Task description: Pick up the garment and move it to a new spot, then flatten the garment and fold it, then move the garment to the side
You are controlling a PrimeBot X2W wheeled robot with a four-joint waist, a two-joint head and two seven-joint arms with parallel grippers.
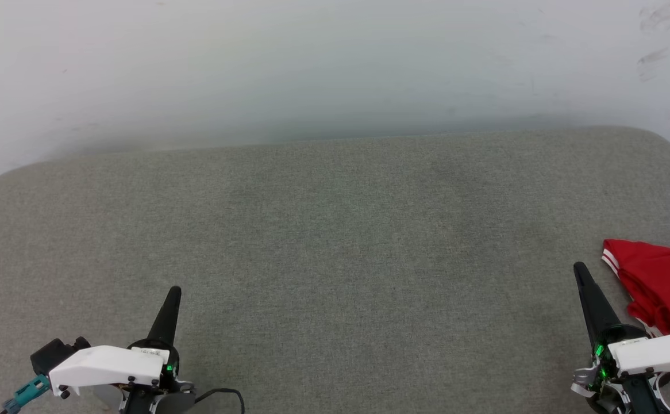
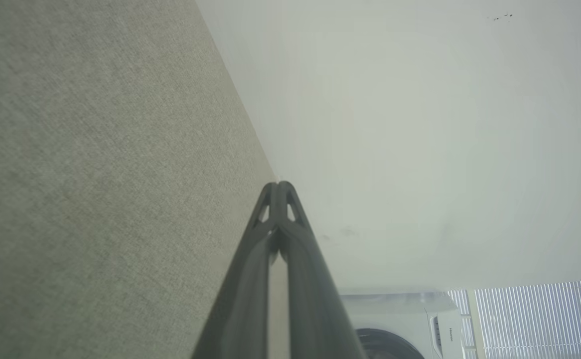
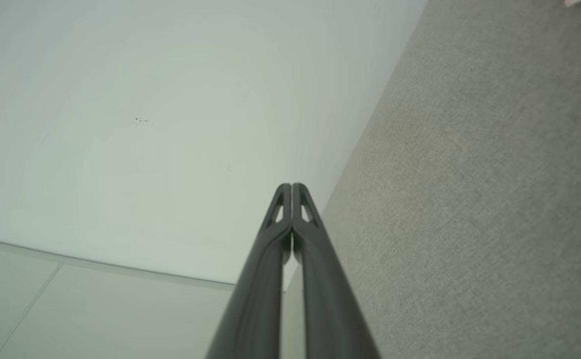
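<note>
The bright red garment with thin white stripe trim lies bunched at the far right of the grey padded surface, partly cut off by the head view's edge and partly behind my right wrist. My right gripper stands just left of it, fingers pressed together with nothing between them; the right wrist view shows the same shut tips. My left gripper rests at the lower left, far from the garment, also shut and empty, its tips touching in the left wrist view.
A pale wall runs along the back of the padded surface. A white washing machine and window blinds appear in the left wrist view. The surface's rounded corners lie at the far left and right.
</note>
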